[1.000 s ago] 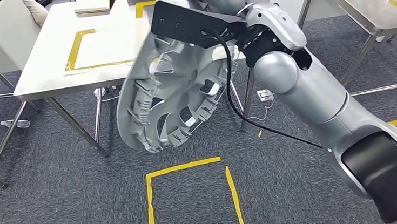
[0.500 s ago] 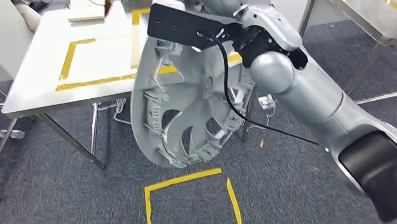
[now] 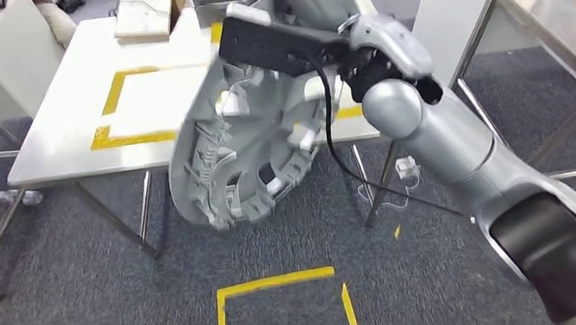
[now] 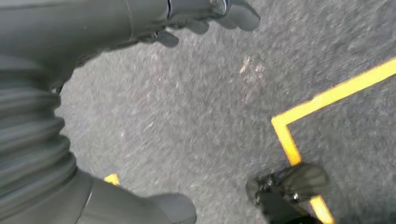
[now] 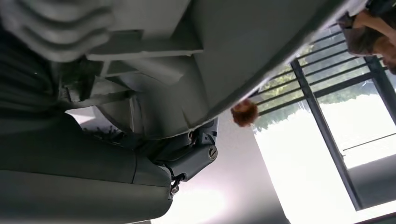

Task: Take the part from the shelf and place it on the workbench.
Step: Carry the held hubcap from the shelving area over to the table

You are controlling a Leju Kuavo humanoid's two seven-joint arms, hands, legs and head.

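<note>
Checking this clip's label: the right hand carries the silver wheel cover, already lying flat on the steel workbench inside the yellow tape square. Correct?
Not quite. The right hand does carry the silver wheel cover, but it is not lying on the steel workbench. The head view shows it held tilted in the air at the bench's front edge, its lower part over the carpet.
</note>
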